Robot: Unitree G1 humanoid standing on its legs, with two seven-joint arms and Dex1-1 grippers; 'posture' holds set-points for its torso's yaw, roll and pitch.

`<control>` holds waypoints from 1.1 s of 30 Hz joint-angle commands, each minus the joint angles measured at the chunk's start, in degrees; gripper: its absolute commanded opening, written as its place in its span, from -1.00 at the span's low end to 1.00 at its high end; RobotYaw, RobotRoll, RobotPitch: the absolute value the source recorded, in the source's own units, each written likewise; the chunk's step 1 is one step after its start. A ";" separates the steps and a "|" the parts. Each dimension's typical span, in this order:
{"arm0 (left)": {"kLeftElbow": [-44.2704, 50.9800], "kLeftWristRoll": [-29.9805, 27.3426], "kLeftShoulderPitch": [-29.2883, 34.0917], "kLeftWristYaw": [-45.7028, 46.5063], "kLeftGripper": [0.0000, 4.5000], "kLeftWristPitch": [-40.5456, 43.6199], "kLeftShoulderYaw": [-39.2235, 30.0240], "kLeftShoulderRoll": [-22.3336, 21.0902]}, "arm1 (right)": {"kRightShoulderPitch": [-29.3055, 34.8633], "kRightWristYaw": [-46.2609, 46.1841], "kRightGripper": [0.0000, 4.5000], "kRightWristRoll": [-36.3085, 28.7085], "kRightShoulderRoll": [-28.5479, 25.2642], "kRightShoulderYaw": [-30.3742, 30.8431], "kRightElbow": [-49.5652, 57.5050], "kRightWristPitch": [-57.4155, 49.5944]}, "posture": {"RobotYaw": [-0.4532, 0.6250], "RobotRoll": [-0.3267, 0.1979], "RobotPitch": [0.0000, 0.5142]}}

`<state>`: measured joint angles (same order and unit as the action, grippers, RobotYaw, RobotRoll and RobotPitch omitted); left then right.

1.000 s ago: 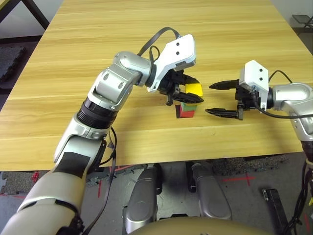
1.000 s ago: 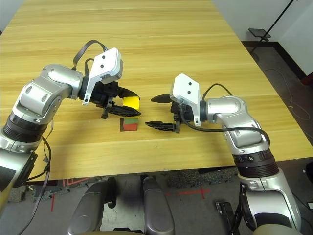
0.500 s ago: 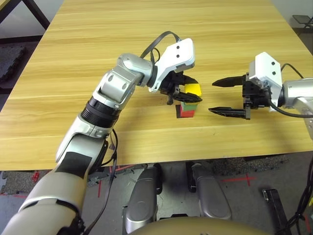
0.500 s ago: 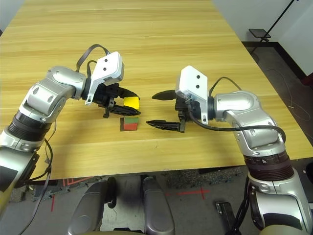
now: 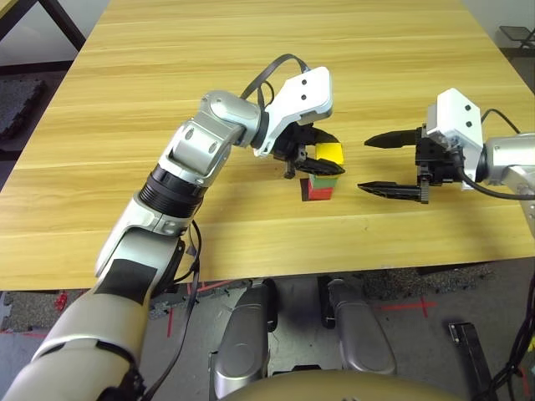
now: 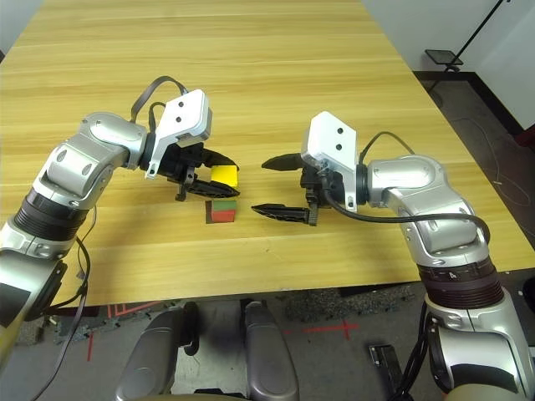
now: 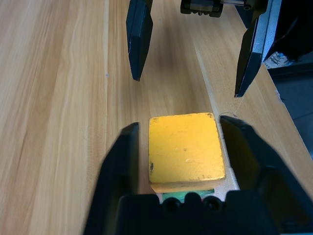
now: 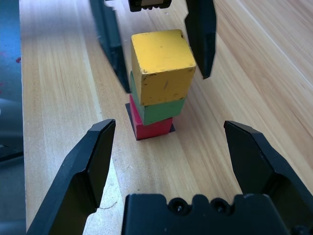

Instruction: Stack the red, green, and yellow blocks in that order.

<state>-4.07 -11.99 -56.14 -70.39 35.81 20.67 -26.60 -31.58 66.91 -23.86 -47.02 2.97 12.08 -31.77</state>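
From the head cameras, the red block (image 5: 318,191) sits on a black square patch (image 5: 305,193) on the wooden bench (image 5: 167,100), with the green block (image 5: 323,178) on it and the yellow block (image 5: 331,154) on top, the three forming one small tower. The left gripper (image 5: 322,155) reaches in from the left with a finger on either side of the yellow block, and the right gripper (image 5: 386,164) hangs just to the right of the tower, its fingers spread wide and clear of it. In the left wrist view the fingers (image 7: 120,166) stand slightly apart from the yellow block's sides, gaps showing. In the right wrist view the tower leans unevenly, the yellow block turned a little against the green.
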 commanded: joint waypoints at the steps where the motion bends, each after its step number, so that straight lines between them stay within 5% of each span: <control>1: 1.06 -1.21 -0.34 -0.44 0.98 1.69 -0.32 -0.09 | -0.29 0.05 1.00 -0.37 0.26 0.13 -0.61 0.26 | 0.03 0.30 -0.17; 8: 0.65 -1.41 -1.17 -2.45 0.98 2.79 -1.50 -3.39 | -0.36 0.50 1.00 -0.33 0.33 0.26 -1.05 0.39 | 0.04 0.31 -0.15; 15: 2.46 -5.32 -0.63 -9.22 0.98 8.27 -3.83 -13.25 | -0.69 1.98 1.00 0.13 -1.53 -0.93 -4.06 1.30 | 0.05 0.31 -0.12; 21: -5.88 -4.49 -3.06 -6.74 0.98 8.63 -7.97 -16.98 | -6.21 0.65 1.00 3.03 -4.21 -4.29 -18.10 5.45 | 0.07 0.31 -0.11; 26: -17.08 0.44 -3.81 10.45 0.98 3.10 -14.63 -13.58 | -10.38 -3.59 1.00 6.41 -4.90 -6.99 -30.55 10.60 | 0.07 0.30 -0.11; 33: -14.26 6.90 10.51 46.46 0.98 -13.55 -28.79 -3.15 | -9.86 -30.53 1.00 12.08 3.21 -15.58 -37.59 19.86 | 0.04 0.32 -0.09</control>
<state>-20.42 -6.94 -48.14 -30.16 25.52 -5.94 -30.38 -42.32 41.06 -12.67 -44.23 -10.22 -25.39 -13.97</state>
